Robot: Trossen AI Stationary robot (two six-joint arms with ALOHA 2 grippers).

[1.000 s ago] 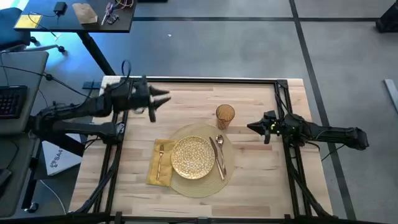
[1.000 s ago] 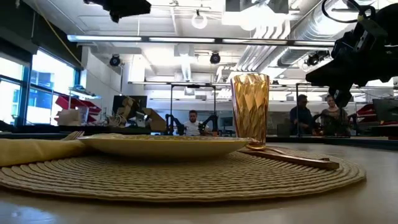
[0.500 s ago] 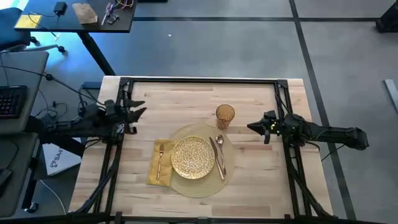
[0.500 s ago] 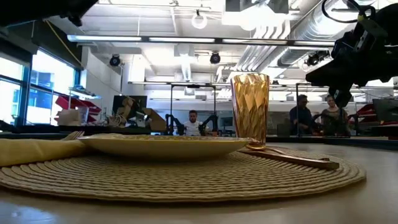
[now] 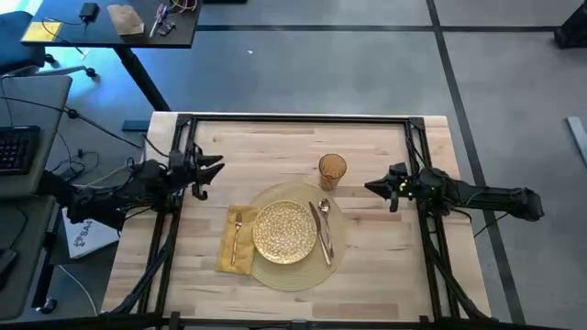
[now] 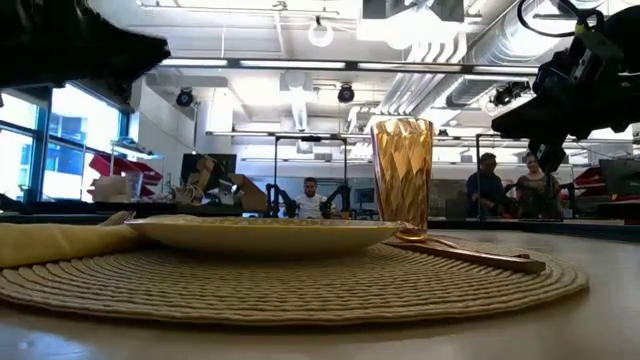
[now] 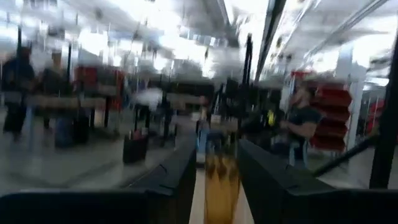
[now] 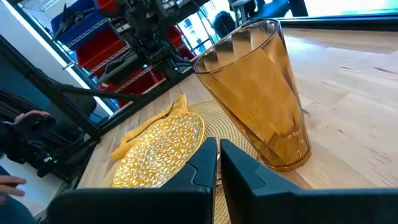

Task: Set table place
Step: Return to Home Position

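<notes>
Just changed: the left arm has swung back off the far-left boards, and the left gripper (image 5: 211, 170) now hangs by the left edge of the table (image 5: 385, 266), fingers spread and nothing in them.
Right side: the right gripper (image 5: 370, 188) hasn't budged. It sits over the right of the table near the glass (image 5: 332, 169), fingers pinched together on nothing.
Meaning: both arms are clear, so the laying looks done and only the retreat is left.
Place (image 5: 303, 266): mid-table, toward the near edge.
Placemat (image 5: 275, 275): round, tan, coiled weave.
Plate (image 5: 284, 231): gold, speckled, shallow, centred on the mat.
Napkin (image 5: 227, 252): soft yellow cloth left of the plate, with the fork (image 5: 237, 231) on it.
Knife (image 5: 319, 236) and spoon (image 5: 324, 209): coppery and slim, lying right of the plate.
Glass: amber, ribbed and tapered, upright at the far right of the mat.
</notes>
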